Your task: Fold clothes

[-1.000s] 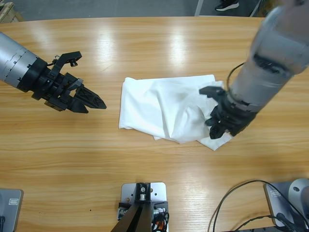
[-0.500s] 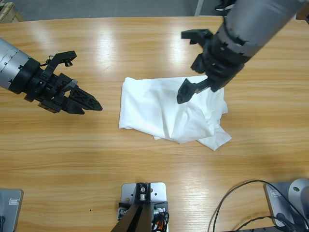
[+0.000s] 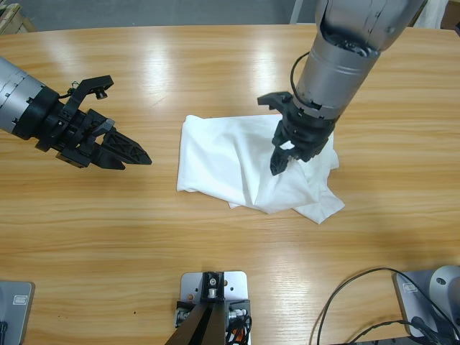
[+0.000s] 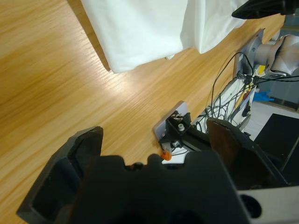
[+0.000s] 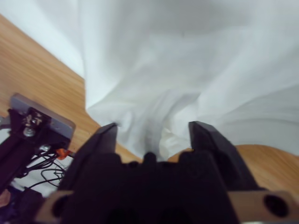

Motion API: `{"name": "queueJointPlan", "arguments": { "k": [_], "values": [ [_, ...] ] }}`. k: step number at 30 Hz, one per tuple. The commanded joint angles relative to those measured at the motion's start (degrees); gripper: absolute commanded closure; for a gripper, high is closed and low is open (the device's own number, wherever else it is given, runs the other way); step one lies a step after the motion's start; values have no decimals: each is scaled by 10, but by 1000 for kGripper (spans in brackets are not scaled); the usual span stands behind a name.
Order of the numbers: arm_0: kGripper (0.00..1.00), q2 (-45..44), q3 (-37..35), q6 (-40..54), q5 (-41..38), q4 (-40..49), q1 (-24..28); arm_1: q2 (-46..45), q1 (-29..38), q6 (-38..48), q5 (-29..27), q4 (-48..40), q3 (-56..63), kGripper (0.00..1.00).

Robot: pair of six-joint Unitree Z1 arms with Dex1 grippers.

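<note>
the white shirt point(image 3: 251, 167) lay crumpled at the middle of the table point(image 3: 215, 259). my right claw point(image 5: 154, 135) hung over its right part, jaws apart, gripping nothing. my left claw point(image 3: 136, 153) waited open and empty, well to the shirt's left.

The white T-shirt point(image 3: 244, 162) lies rumpled and partly folded at mid-table.
</note>
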Motion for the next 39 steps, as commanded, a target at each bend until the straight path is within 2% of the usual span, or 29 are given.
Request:
{"name": "queueJointPlan", "arguments": {
  "k": [1,9,22,23,24,25,27,28,32,39],
  "values": [
    [141,23,2,6,7,6,3,5,-11,-11,-34,-1,47,1000],
    [142,28,-7,6,5,6,4,-47,-33,9,-40,-15,105,1000],
    [142,23,-7,6,4,10,3,-29,-33,24,10,-42,164,1000],
    [142,22,-7,6,4,12,4,-37,-33,26,10,-48,168,790],
    [142,21,-7,6,4,13,3,-48,-33,26,10,-49,168,330],
    [142,20,-7,6,4,13,4,-61,-33,22,13,-50,168,238],
    [142,18,-7,6,4,16,4,-93,-38,20,14,-54,165,141],
    [142,16,-6,6,4,16,4,-109,-43,17,13,-56,161,128],
    [142,9,-2,9,4,21,4,-142,-68,0,2,-44,114,128],
    [142,4,6,12,10,25,4,-86,-121,-48,0,-16,61,128]
  ]
}}
